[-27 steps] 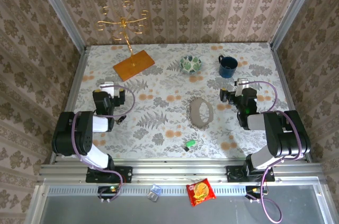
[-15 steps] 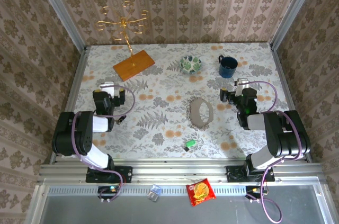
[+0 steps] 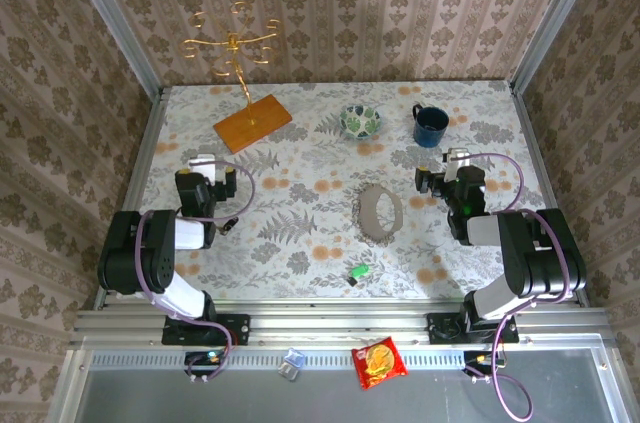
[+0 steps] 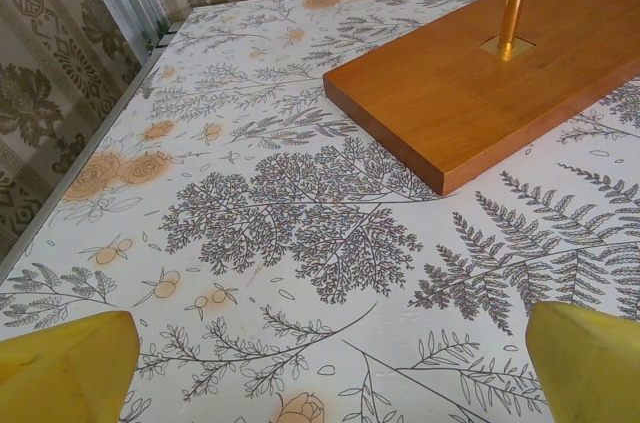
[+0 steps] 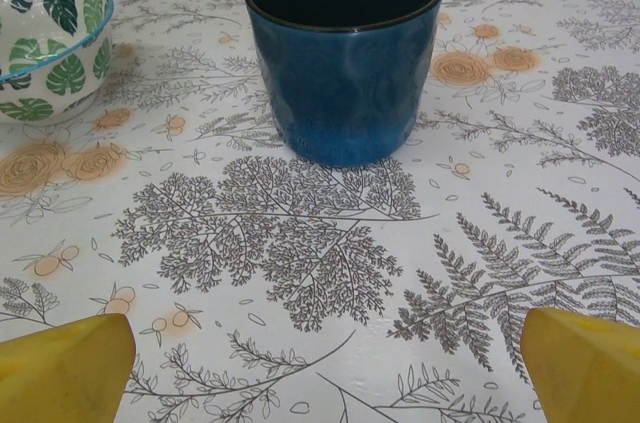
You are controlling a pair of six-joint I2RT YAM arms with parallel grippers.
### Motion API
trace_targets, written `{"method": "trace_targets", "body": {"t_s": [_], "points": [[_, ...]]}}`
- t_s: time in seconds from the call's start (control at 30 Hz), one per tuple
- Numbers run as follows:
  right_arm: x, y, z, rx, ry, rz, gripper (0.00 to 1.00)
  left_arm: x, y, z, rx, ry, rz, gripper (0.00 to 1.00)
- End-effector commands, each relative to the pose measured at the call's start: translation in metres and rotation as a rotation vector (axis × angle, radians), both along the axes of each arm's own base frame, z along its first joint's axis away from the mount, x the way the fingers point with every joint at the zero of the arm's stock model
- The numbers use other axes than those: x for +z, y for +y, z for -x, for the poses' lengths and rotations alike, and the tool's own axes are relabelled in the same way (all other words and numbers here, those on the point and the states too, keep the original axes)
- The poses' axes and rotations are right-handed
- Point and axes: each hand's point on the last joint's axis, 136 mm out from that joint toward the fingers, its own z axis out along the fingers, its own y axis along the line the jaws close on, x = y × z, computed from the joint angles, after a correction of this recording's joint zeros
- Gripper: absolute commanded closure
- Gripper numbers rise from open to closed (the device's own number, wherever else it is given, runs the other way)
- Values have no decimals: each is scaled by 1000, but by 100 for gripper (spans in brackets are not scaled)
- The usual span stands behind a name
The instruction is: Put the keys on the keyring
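Keys [image 3: 358, 272]: the best candidate is the small green item lying flat on the table near the front edge, between the two arm bases. It is too small to confirm, and I cannot tell which item is the keyring. Nothing is held.

Left gripper [image 4: 325, 368]: fingers spread wide, empty, low over the cloth, facing the wooden base [image 4: 480, 93] of the gold hook stand [image 3: 232, 43].

Right gripper [image 5: 325, 368]: likewise spread and empty, facing the blue mug [image 5: 345, 53], with the leaf-pattern bowl [image 5: 45, 48] to the mug's left.

Both arms sit folded near their bases, well apart from the green item. This reads as a rest pose, task not begun.

A grey ring-shaped object [image 3: 380, 213] lies mid-table, just beyond the green item.

Surface: table [image 3: 300, 243] with a fern-and-flower print. Damask wallpaper covers three sides. A red packet [image 3: 379, 361] lies on the front rail.
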Motion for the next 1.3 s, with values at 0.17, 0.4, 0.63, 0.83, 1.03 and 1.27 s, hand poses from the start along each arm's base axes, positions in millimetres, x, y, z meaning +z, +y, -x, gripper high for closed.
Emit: {"method": "trace_targets", "body": {"t_s": [0.17,0.4,0.63,0.83,1.03,1.27], "points": [[60,-9,14,-60,16,5,0,35,-4,18,-21,-122,4,0],[85,1,46,-125,177,-194,5,67,-28,33,-110,-61,105,0],[68,45,85,-93,515,-383,20,85,-97,50,-279,40,234,4],[37,108,137,54,785,-270,33,76,-166,72,-386,141,279,6],[5,138,170,130,902,-157,51,58,-208,94,-448,225,348,9],[-16,152,163,123,946,-108,58,44,-228,106,-465,260,340,10]]}}
